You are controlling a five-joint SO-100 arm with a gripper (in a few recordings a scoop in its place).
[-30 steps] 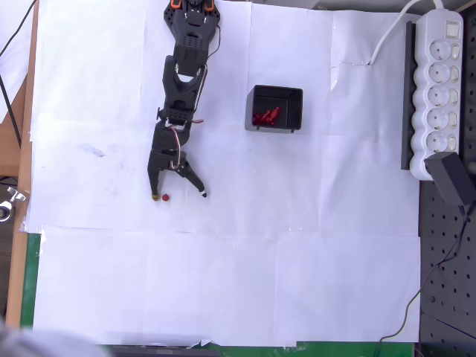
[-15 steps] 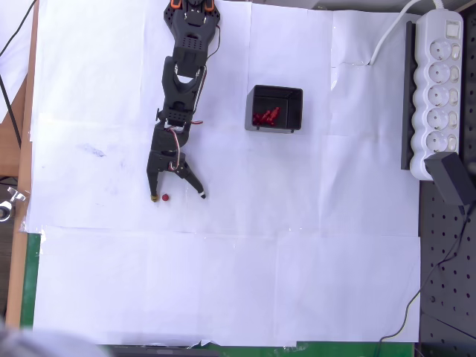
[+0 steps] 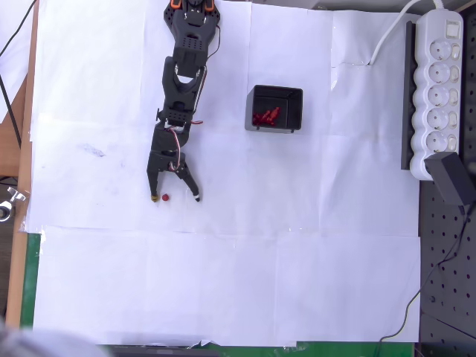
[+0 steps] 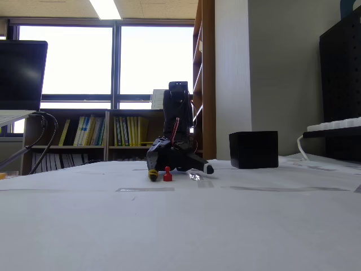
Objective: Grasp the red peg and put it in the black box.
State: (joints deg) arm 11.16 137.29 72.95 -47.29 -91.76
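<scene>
Red peg [image 3: 165, 197] stands on the white-papered worktop [image 3: 223, 282] between the two fingertips of the jaws, close beside the left, yellow-tipped finger [image 3: 155, 198] in the overhead view and with a clear gap to the right, white-tipped finger [image 3: 196, 198]. In the fixed view the red peg [image 4: 167, 174] stands upright on the paper, just right of the yellow tip [image 4: 152, 176] and well left of the white tip [image 4: 209, 169].

Going left to right in the overhead view: a faint grey smudge [image 3: 94, 151] marks the paper left of the arm; the black arm [image 3: 182, 82] reaches down the picture from its orange-trimmed base at the top edge; the gripper [image 3: 175, 198] is down at the paper with its jaws spread fairly wide around the peg and not touching it on the right side; whether the left tip touches the peg I cannot tell. Well to the right and higher in the picture sits the black box [image 3: 274, 108], with a cluster of red pegs [image 3: 265, 116] inside it. At the far right lies a white power strip [image 3: 439, 89] with a long black strip [image 3: 407, 97] alongside it.

In the fixed view the black box [image 4: 253, 149] stands right of the gripper [image 4: 180, 172], well apart from it.
</scene>
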